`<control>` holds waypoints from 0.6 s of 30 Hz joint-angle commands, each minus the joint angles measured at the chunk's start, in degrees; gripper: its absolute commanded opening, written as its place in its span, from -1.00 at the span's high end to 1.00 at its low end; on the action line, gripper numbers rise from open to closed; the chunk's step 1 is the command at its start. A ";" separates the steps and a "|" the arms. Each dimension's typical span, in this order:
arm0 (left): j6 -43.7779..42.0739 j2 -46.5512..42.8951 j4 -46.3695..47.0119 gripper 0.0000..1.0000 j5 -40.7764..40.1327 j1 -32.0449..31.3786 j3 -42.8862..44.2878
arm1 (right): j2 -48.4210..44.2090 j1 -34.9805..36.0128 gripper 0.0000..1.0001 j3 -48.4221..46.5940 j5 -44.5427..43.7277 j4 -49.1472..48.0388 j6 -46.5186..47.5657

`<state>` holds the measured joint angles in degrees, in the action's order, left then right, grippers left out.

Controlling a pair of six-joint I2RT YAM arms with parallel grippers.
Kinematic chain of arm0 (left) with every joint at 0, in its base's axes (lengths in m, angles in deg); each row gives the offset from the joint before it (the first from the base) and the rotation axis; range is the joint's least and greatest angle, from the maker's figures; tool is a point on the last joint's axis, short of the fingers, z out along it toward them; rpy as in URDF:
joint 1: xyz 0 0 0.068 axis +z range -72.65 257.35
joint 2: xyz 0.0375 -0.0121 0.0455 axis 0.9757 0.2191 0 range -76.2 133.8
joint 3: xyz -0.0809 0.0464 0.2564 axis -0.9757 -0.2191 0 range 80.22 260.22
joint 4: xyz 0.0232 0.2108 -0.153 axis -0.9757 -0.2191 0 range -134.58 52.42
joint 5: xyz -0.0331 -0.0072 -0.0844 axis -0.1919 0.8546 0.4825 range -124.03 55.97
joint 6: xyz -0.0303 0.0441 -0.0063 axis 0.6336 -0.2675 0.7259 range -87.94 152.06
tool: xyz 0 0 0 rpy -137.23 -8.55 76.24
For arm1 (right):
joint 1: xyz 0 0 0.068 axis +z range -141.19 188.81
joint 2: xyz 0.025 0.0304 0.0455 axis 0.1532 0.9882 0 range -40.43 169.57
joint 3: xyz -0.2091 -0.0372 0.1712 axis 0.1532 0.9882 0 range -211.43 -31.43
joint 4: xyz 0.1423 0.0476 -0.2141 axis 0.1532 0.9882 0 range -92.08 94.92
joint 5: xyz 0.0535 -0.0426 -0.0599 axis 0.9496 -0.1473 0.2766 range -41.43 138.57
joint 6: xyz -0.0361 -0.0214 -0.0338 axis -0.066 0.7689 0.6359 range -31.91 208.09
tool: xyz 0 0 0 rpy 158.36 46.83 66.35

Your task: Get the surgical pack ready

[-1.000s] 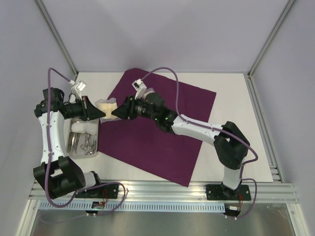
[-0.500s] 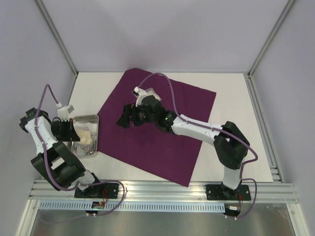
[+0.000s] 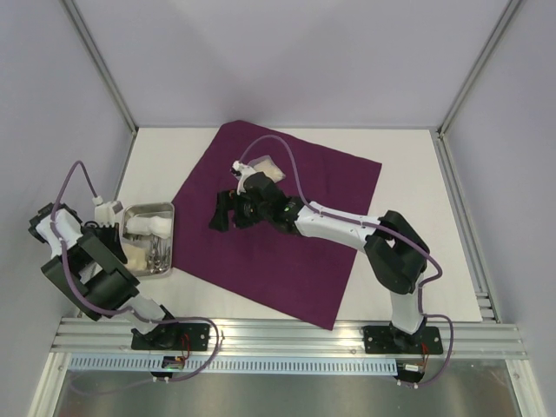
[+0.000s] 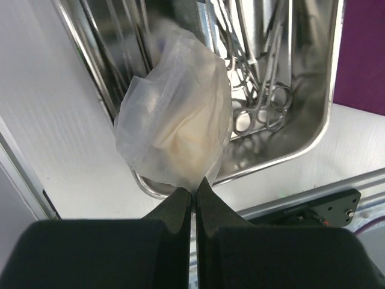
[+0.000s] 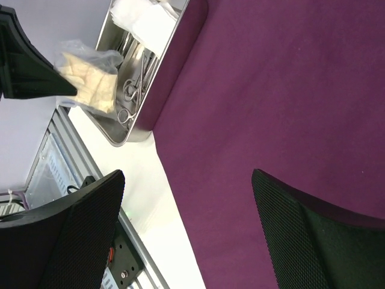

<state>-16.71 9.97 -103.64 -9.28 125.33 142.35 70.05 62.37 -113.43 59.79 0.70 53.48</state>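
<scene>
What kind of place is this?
Likely a lab robot cell staged for surgical prep: aluminium frame and plain walls, a purple drape spread on the table, and a steel tray of ring-handled instruments.

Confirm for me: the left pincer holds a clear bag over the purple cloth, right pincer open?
No: the left wrist view shows the left pincer holding the clear bag over the metal tray, not the purple cloth. The right pincer is open.
</scene>
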 commanded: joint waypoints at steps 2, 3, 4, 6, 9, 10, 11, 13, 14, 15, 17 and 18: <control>-0.45 4.87 3.92 1.00 0.03 1.14 4.66 | 0.88 0.23 -0.78 -3.34 -0.06 0.73 1.12; -0.27 5.14 4.53 1.00 0.55 1.14 5.28 | 0.97 0.14 -0.78 -3.78 0.03 0.90 1.12; -0.36 5.23 5.24 1.00 0.73 1.23 5.37 | 1.23 0.14 -0.78 -3.96 -0.06 1.08 1.12; -2.98 6.28 3.50 1.00 3.52 1.23 5.81 | 1.50 0.14 -0.78 -4.22 -0.24 1.61 1.39; -8.69 10.41 -2.83 1.00 8.28 1.14 8.17 | 2.20 0.14 -0.78 -4.75 -0.33 2.22 1.65; -9.40 11.46 -3.97 1.00 8.82 1.14 8.79 | 2.37 0.14 -0.78 -5.01 -0.24 2.40 1.74; -9.32 13.04 -4.60 1.00 9.34 1.14 9.41 | 2.38 0.14 -0.78 -5.10 -0.24 2.49 1.74; -9.41 13.84 -4.86 1.00 9.87 1.14 9.50 | 2.38 0.14 -0.78 -5.10 -0.24 2.57 1.74; -9.32 13.76 -5.13 1.00 10.22 1.14 9.42 | 2.38 0.23 -0.78 -4.93 -0.32 2.57 1.74; -9.06 13.50 -5.04 1.00 11.10 1.14 9.33 | 2.20 0.14 -0.78 -4.84 -0.33 2.57 1.74; -8.18 12.89 -4.60 1.00 12.15 1.14 9.06 | 2.11 0.14 -0.78 -4.75 -0.50 2.75 1.91; -7.40 12.79 -4.25 1.00 12.34 1.14 8.89 | 2.11 0.23 -0.78 -4.84 -0.50 2.75 2.00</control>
<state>-22.44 24.40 -106.63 -1.58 126.14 150.20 72.06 62.37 -116.25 59.62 3.52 54.13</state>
